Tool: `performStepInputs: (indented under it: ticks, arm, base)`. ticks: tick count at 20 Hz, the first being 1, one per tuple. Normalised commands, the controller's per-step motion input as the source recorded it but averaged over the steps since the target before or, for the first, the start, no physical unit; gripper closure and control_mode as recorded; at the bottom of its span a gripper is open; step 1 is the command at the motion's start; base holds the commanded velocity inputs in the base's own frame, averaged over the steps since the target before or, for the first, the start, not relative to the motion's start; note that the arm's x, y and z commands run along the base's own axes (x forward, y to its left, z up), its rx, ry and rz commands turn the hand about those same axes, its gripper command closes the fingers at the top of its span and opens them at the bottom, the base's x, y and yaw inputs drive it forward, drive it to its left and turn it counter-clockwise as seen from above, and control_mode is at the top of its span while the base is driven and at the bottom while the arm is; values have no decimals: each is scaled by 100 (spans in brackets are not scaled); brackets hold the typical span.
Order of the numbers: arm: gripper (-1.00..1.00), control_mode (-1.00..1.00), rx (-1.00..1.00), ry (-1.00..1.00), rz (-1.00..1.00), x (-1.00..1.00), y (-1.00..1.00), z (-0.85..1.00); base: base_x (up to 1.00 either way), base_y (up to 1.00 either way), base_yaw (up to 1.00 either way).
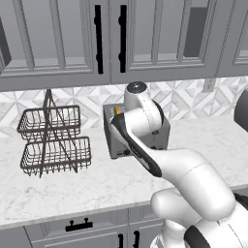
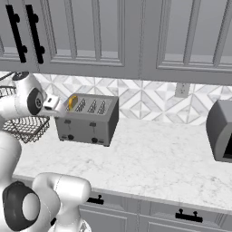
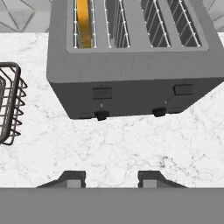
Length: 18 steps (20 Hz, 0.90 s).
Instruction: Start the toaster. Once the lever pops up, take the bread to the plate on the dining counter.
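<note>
The boxy grey-silver four-slot toaster [image 3: 131, 65] sits on the white grey-veined marble counter top [image 3: 122, 148] directly ahead of the gripper [image 3: 111, 179], whose two dark fingertips [image 3: 72, 178] stand apart with only bare counter between them, grasping nothing. The small slice of bread with a golden-orange crust [image 3: 83, 22] stands on edge in the slot farthest to the left as seen past the fingers, its crust showing at the slot mouth, roughly over the left-hand black lever [image 3: 102, 93]; the second lever [image 3: 183, 89] lies ahead and off to the right finger's side. Both levers sit high on the front face, so the toaster looks not yet started. The likely risk is a poor press: the fingers point to either side of the left lever, so a straight advance may land on the plain front panel or the black knobs [image 3: 101, 115] below and shove the light toaster backward. Pressing the right lever would work the empty slots instead. The two-tier dark wire basket [image 3: 11, 103] stands just beyond the left finger, and a sideways correction could clip it.
</note>
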Motion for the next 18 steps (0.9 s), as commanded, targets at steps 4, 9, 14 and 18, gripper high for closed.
performStepInputs:
  ticks: [4,9,14,18]
  arm:
    - [100,-100,-4,-15,-18,34,3,-42]
    - [100,-100,0,-7,-14,37,0,-28]
    - [100,-100,0,-6,-2,32,0,-14]
    - [100,-100,0,-1,0,26,0,-2]
  base:
    - [0,0,0]
    - [0,0,0]
    - [0,0,0]
    - [0,0,0]
